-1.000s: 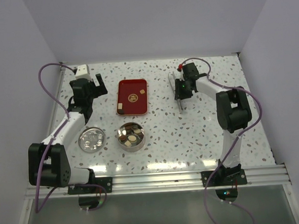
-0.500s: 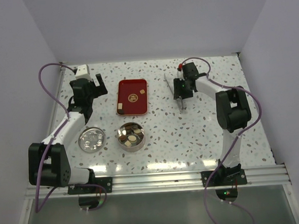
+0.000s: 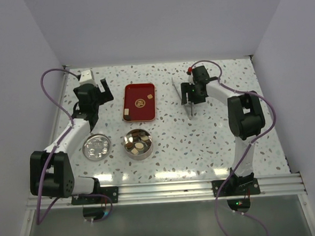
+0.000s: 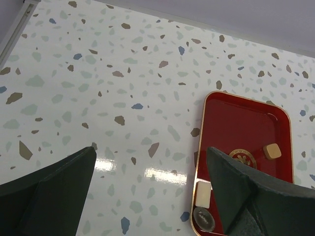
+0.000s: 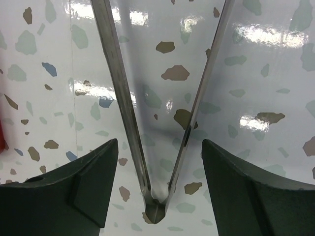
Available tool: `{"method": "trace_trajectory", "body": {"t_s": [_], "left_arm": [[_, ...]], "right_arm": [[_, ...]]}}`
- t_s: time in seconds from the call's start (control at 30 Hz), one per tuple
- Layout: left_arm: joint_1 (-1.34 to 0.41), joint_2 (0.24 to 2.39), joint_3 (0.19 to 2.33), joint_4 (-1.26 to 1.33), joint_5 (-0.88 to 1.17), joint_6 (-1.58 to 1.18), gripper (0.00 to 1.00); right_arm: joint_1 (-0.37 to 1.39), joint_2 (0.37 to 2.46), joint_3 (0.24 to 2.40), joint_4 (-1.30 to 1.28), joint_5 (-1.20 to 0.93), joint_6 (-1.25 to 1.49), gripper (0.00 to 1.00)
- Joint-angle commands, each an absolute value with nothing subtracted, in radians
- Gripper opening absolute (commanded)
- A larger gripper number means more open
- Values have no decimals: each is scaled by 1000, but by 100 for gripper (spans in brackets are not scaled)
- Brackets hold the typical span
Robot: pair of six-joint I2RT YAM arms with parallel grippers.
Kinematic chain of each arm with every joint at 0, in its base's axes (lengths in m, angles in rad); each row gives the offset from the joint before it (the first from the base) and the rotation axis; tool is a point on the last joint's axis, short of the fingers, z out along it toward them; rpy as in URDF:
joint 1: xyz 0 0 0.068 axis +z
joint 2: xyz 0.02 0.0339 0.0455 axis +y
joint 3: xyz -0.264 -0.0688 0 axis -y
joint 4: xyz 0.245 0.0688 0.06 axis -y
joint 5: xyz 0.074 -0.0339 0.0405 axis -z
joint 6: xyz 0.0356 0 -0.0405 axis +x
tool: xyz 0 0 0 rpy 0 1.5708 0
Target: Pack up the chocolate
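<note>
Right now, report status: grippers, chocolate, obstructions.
Left gripper open, beside red tray. Right gripper open astride tongs, not gripping. Chocolate: few pieces on tray, more in tin. Nothing between tray and tin.

This is a robotics lab test cell. Take the red tray (image 3: 134, 92) as the marker. Plain white walls (image 3: 20, 62) stand to its left, behind it and to its right, boxing in a speckled terrazzo-pattern tabletop (image 3: 202, 142). Well in front of the tray, an aluminium rail (image 3: 167, 189) runs along the table's near edge. Bolted there are the left arm (image 3: 68, 137) and the right arm (image 3: 243, 118), one to either side of the tray. Purple cables (image 3: 43, 82) loop off both arms. Just in front of the tray sits a round tin (image 3: 141, 155) holding chocolate pieces (image 3: 139, 146).
</note>
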State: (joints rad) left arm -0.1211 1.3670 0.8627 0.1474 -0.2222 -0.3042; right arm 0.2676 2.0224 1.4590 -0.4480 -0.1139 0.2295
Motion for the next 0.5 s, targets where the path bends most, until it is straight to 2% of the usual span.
{"method": "trace_trajectory", "body": {"t_s": [0.0,0.27,0.47], "left_arm": [[-129,1324,848,104,-296,-359,100],[-176,1258,785,-161,-554,-607,100],[-235,1249,724,-261,-511,-787,100]], "right_arm": [[267,1925,1453,-437,-94,212,72],[267,1898,1517,-413,-103,199,73],[265,1922,1600,-368,-167,218,72]]}}
